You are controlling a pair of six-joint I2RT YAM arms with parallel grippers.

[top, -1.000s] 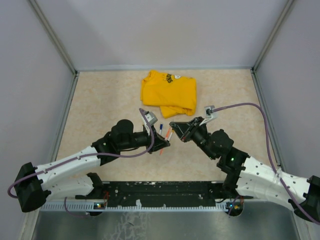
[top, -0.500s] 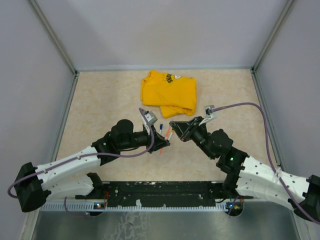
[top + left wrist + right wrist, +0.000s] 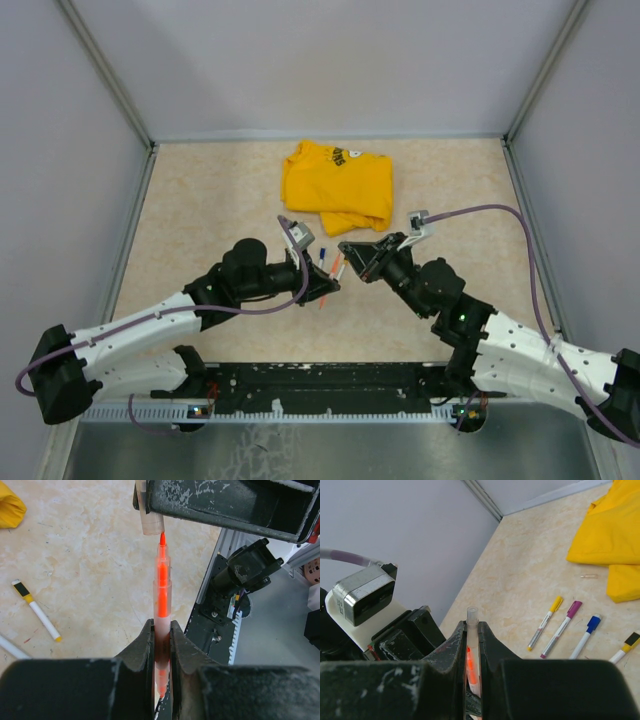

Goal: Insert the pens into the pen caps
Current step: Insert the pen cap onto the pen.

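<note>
My left gripper (image 3: 161, 627) is shut on an orange pen (image 3: 162, 580) with a translucent barrel, its bare orange tip pointing away from the camera. My right gripper (image 3: 472, 627) is shut on a clear pen cap (image 3: 472, 617). In the left wrist view the pen tip sits right at the open mouth of that cap (image 3: 151, 522), slightly to its right. In the right wrist view the orange tip shows through the cap between the fingers. From above, the left gripper (image 3: 330, 287) and the right gripper (image 3: 348, 250) meet over the table's middle.
Capped pens lie on the table: yellow (image 3: 546, 621), magenta (image 3: 561, 628), blue (image 3: 585, 636) and one with a black cap (image 3: 37, 616). A folded yellow T-shirt (image 3: 338, 185) lies behind them. Grey walls enclose the table, and a black rail (image 3: 330, 380) runs along its near edge.
</note>
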